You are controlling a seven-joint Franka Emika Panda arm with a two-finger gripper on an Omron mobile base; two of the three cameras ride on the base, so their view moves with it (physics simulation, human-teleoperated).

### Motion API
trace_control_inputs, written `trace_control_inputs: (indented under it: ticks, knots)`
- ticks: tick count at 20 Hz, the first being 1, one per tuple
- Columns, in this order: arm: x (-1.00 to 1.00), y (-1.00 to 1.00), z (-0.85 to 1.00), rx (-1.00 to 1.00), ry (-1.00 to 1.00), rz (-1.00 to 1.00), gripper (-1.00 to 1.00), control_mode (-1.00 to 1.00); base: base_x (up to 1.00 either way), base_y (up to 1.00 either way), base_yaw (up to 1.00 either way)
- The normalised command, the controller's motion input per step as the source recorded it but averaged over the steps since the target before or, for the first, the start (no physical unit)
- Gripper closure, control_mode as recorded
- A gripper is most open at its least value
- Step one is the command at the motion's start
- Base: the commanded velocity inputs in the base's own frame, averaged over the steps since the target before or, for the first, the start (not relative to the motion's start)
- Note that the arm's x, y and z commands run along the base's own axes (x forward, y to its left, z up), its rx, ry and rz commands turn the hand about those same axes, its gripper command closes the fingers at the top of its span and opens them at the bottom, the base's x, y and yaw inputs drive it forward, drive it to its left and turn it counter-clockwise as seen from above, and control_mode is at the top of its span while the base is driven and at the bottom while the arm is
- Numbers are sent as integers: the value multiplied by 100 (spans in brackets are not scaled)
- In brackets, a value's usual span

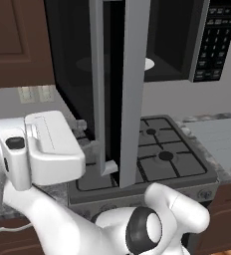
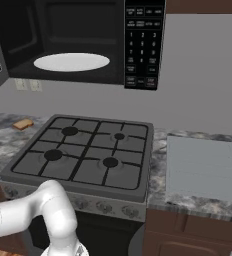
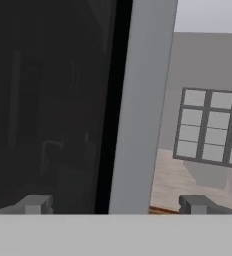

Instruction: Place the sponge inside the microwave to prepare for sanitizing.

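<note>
The microwave [image 2: 78, 42] hangs above the stove [image 2: 83, 150] and its door [image 1: 120, 89] is swung wide open; in the left base view the door sticks out toward the camera, edge on, with its grey frame running from top to bottom; inside, the white round turntable [image 2: 71, 62] lies flat on the black floor, and the black keypad panel [image 2: 144, 42] sits to the right of the opening

The gripper [image 3: 115, 205] is right up near the door; in the hand view its two small finger tips [image 3: 35, 204] stand wide apart with nothing between them, so the hand is let go and holds nothing; the dark glass and the grey edge of the door stand just in front of the tips; a window [image 3: 210, 127] shows far off past the door

A flat tan sponge lies on the speckled counter [image 2: 0, 140] to the left of the stove
</note>
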Motion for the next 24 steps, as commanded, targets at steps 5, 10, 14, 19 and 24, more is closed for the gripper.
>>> trace_control_inputs:
  ticks: [5, 10, 14, 19, 24]
  knots:
    - [-21, 5, -29, 1, 9, 2, -100, -100, 0, 0, 0]
    - [-32, 15, -4, 3, 8, 5, -100, -100, 0, 0, 0]
    - [-83, -1, 0, 10, 11, 1, -100, -100, 0, 0, 0]
    - [-97, -30, -3, 14, 3, 7, -100, -100, 0, 0, 0]
    - [-85, -42, 4, 26, 1, 30, -100, -100, 0, 0, 0]
